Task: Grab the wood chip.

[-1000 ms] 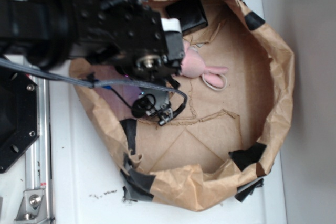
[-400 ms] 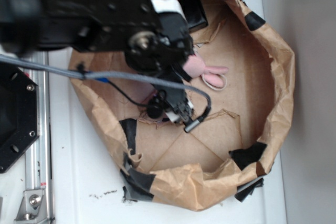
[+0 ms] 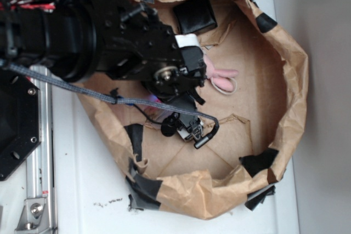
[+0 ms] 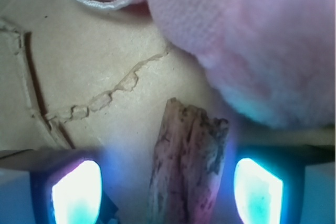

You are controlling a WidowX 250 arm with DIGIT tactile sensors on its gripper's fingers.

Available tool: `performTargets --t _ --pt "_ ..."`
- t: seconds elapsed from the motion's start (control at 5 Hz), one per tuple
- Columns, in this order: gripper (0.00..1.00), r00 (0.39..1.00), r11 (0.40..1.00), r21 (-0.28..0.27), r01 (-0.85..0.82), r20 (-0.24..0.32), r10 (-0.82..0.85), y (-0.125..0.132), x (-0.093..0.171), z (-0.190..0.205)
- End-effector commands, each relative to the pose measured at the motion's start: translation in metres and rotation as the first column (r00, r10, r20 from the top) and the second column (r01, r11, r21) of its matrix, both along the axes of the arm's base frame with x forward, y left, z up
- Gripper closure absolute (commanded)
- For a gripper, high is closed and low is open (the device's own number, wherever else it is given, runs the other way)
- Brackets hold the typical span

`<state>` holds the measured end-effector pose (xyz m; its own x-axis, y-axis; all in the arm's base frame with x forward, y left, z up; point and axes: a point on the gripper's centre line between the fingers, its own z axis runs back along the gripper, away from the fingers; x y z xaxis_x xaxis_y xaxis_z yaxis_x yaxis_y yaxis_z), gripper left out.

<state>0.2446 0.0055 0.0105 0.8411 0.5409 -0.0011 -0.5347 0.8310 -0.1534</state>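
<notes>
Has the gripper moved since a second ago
Yes. In the exterior view the gripper has shifted right and down, away from the black pouch and toward the crease in the cardboard floor.

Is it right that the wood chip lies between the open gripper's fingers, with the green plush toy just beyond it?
Not quite: the plush toy is pink, as the wrist view shows. The wood chip does lie between the open gripper's fingers.

wood chip (image 4: 186,166) lies between the two lit fingers (image 4: 76,192), jaws apart | pink plush (image 4: 247,40) above, close | cardboard floor (image 4: 79,61) torn
</notes>
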Motion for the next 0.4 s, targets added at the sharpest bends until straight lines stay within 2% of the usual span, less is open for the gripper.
performTargets --t 0.0,0.2 --pt "1.0 0.999 0.996 0.079 0.027 -0.042 -0.023 0.0098 -0.0203 -0.0209" --pt "1.0 0.999 0.997 0.075 0.028 -0.038 -0.025 0.0138 -0.0201 -0.0134"
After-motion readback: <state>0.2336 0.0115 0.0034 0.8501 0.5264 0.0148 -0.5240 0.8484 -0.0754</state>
